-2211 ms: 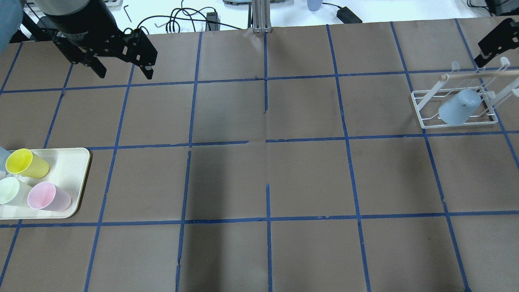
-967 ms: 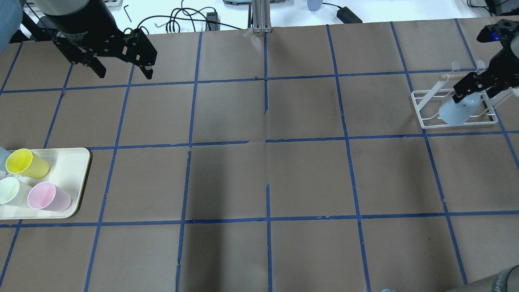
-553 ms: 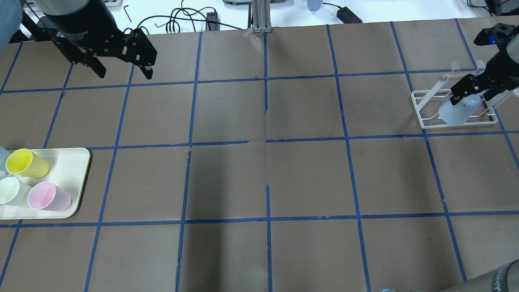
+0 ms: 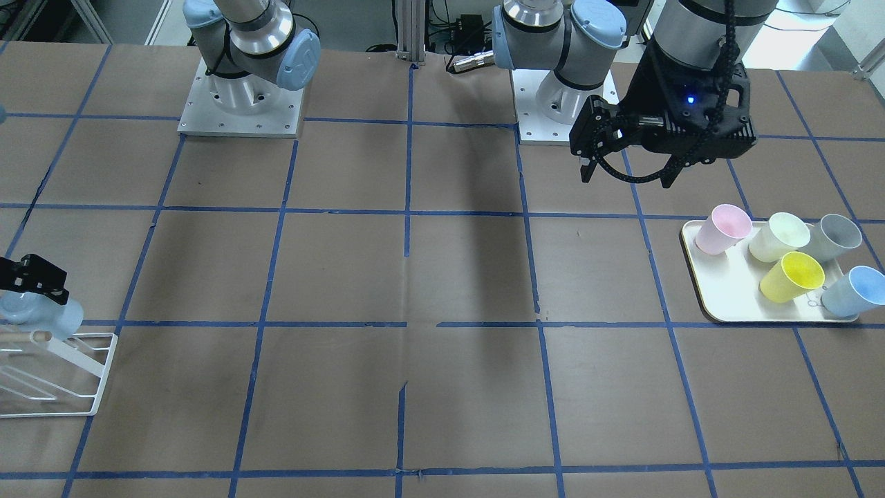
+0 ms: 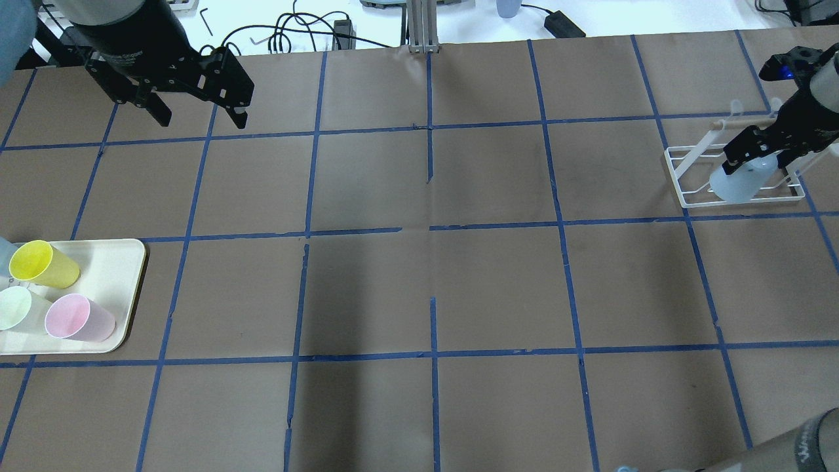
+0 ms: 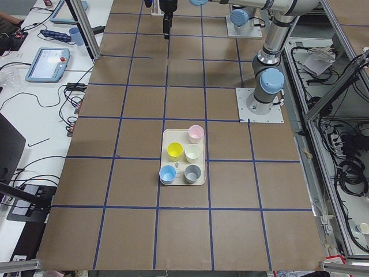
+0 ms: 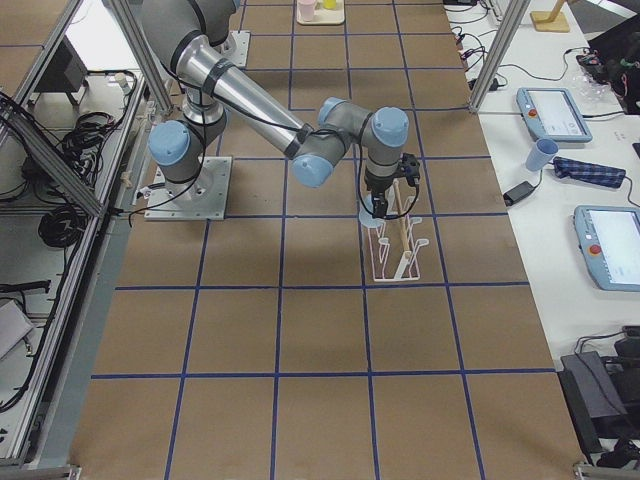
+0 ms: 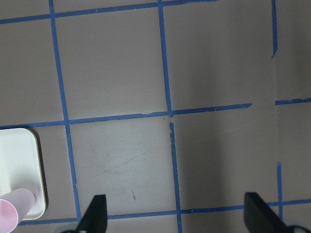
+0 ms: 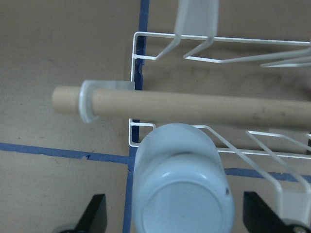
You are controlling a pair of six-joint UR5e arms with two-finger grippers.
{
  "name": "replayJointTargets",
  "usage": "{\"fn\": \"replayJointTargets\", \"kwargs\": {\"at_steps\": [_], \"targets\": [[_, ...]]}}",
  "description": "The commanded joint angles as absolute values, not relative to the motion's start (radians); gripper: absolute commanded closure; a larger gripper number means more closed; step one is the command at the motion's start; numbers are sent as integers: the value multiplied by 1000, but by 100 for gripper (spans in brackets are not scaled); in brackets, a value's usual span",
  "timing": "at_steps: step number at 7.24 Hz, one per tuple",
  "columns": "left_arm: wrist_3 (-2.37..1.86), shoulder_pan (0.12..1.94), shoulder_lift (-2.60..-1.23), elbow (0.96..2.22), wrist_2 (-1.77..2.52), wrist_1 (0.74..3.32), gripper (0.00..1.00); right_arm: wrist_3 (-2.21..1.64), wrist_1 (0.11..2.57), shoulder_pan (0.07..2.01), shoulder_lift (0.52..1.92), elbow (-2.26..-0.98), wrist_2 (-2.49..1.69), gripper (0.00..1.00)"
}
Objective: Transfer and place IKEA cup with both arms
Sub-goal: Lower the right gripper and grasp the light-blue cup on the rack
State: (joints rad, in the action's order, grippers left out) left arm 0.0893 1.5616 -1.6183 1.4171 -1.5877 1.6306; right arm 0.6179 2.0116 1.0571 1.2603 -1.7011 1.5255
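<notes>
Found the IKEA cup (image 9: 182,179) bottom-up on the wire rack (image 9: 197,17), straddled by the right tool (image 9: 180,216), fingers spread, not gripping. Saw the left tool (image 8: 175,216) released, empty, well apart. Judged a risk: lifting askew might snag the wooden rod (image 9: 194,104).

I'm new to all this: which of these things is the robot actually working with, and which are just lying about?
In the job: pale blue IKEA cup upside down on the rack; right hand, open around it; left hand, open, empty.
Lying about: tray with pink cup, yellow cup, pale cup, grey cup, other blue cup; cables.
</notes>
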Motion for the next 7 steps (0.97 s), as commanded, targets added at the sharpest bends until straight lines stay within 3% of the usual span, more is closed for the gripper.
{"fn": "replayJointTargets", "kwargs": {"at_steps": [1,2,4,5,7], "targets": [[90,1562,-1618,1416,-1588,1631,0,615,2016,1058,1255,-1701,1528,0],[91,1562,-1618,1417,-1588,1631,0,615,2016,1058,1255,-1700,1526,8],[91,1562,-1618,1417,-1588,1631,0,615,2013,1058,1255,-1701,1526,39],[91,1560,-1618,1416,-1588,1631,0,615,2013,1058,1255,-1700,1526,49],[91,1560,-1618,1416,-1588,1631,0,615,2011,1058,1255,-1691,1526,54]]}}
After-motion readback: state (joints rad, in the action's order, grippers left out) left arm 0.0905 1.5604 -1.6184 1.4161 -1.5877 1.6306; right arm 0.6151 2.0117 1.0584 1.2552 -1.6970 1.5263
